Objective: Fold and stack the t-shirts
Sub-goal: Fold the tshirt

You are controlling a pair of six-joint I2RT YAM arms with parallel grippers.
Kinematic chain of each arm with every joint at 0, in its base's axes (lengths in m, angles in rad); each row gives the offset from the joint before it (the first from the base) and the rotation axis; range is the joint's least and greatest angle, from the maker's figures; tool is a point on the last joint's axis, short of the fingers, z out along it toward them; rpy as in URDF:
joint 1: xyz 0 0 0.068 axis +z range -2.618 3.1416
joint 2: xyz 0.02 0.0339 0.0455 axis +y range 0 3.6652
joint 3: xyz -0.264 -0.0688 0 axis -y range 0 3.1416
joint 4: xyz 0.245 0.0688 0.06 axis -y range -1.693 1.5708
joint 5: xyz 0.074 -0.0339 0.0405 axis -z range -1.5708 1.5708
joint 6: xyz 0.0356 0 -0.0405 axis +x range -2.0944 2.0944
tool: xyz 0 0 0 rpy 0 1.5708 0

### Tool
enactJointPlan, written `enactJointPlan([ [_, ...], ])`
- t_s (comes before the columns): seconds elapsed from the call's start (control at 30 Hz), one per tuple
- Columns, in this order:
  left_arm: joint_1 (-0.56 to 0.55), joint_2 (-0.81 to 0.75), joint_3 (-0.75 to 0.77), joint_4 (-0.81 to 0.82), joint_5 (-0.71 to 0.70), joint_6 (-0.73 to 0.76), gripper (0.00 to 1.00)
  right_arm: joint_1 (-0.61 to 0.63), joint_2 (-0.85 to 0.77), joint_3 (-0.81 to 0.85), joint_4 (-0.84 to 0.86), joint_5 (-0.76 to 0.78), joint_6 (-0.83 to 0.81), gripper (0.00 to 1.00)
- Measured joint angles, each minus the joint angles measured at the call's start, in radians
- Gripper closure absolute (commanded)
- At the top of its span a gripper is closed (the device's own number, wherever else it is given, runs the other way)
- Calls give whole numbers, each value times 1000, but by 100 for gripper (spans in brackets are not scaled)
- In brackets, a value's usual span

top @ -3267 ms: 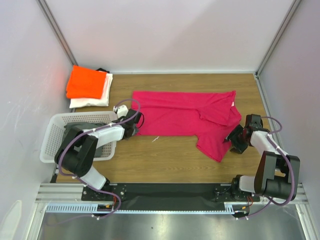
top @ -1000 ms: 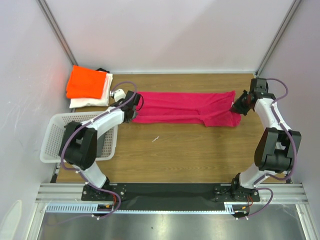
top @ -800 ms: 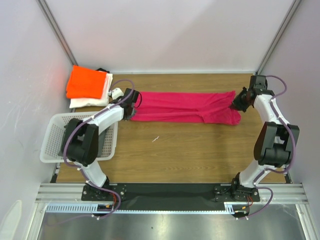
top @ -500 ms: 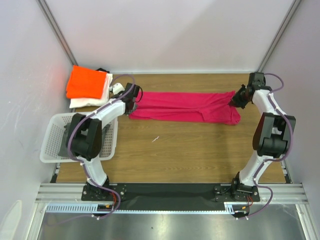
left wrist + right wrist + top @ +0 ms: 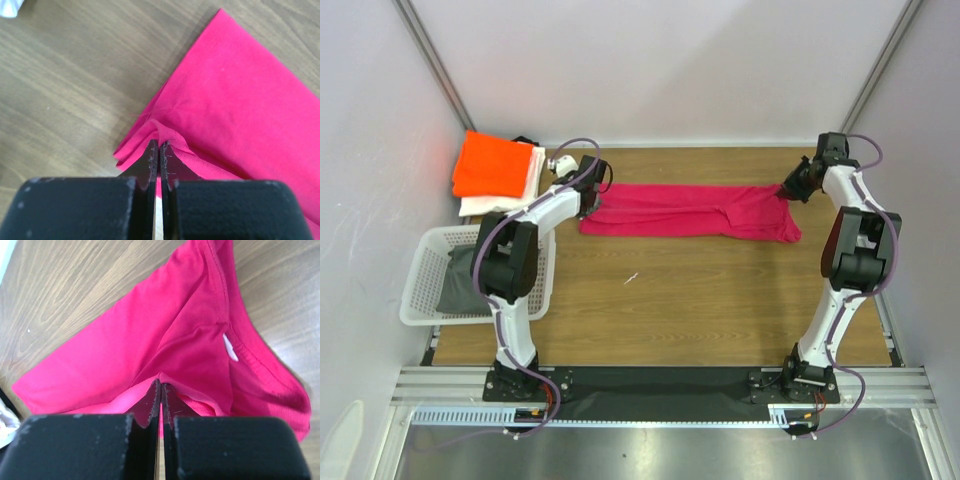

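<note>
The magenta-pink t-shirt lies as a long narrow strip across the back of the table. My left gripper is shut on a pinch of cloth at its left end, and the left wrist view shows the gripper nipping a raised fold of the pink cloth. My right gripper is shut on the right end near the collar. In the right wrist view its tips pinch the shirt beside a white label. The orange t-shirt lies folded on the folded white t-shirt at the back left.
A white lattice basket stands at the left edge with a dark grey cloth inside. Grey walls close in the back and both sides, and bare wood runs from the shirt to the arm bases.
Both grippers have carried the shirt's near edge toward the back wall, folding it over into a narrow strip. Both arms now reach farther back, still shut on the cloth.
</note>
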Motion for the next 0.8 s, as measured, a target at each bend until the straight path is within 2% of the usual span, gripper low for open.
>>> enactJointPlan([
  [0.27,6,51,63,-5,-8,25,99,-4,89,60,-8,-16,-19,100],
  [0.67,10,92,75,-11,-9,44,99,-5,139,88,-11,-31,-38,100],
  [0.7,10,95,75,-11,-9,50,97,-5,143,92,-11,-32,-42,100],
  [0.77,10,100,76,-11,-9,57,86,-5,151,101,-12,-37,-48,93],
  [0.8,10,101,76,-10,-8,62,71,-5,156,110,-17,-40,-51,89],
])
